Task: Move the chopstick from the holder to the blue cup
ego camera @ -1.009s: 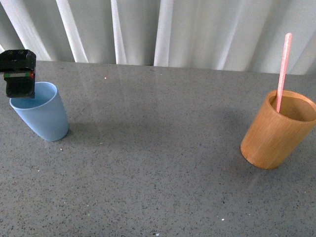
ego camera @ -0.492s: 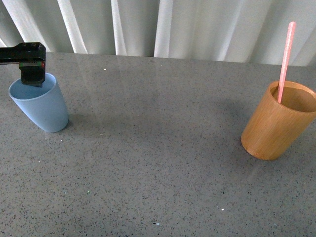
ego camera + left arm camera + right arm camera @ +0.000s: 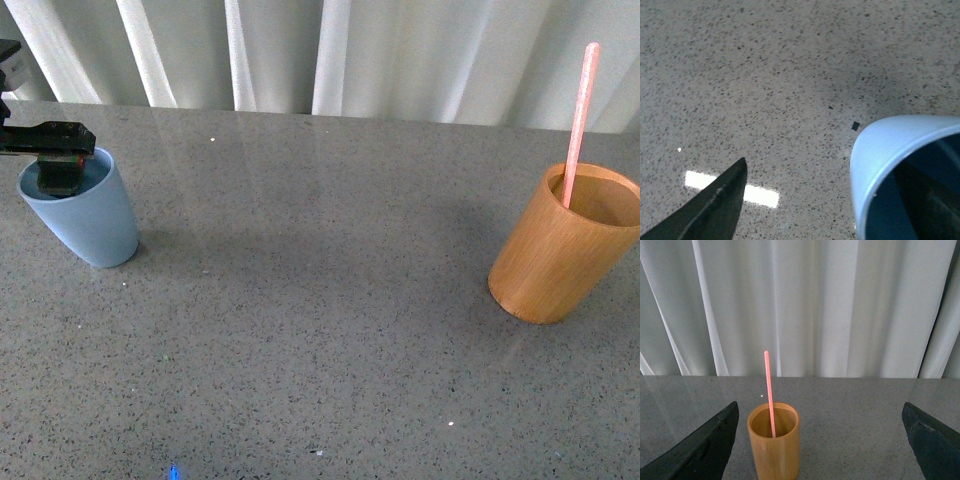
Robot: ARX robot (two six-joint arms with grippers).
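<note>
The light blue cup (image 3: 85,222) stands at the table's far left. My left gripper (image 3: 60,172) is open at its rim. In the left wrist view one dark finger (image 3: 715,205) is outside the blue cup (image 3: 875,155), and the other shows dimly inside it, so the gripper (image 3: 822,167) straddles the wall. At the right, the orange-brown holder (image 3: 560,258) holds one pink-red chopstick (image 3: 578,115), which leans on its far rim. In the right wrist view my right gripper (image 3: 820,412) is open and well back from the holder (image 3: 774,452) and the chopstick (image 3: 769,390). It grips nothing.
A grey speckled tabletop (image 3: 320,300) runs between the two cups. White curtains (image 3: 330,50) hang right behind the table's back edge. A bright light reflection (image 3: 732,187) lies on the table near the left finger.
The left gripper has come down from above the blue cup's rim until one finger is inside the cup. The holder and chopstick have stayed put.
</note>
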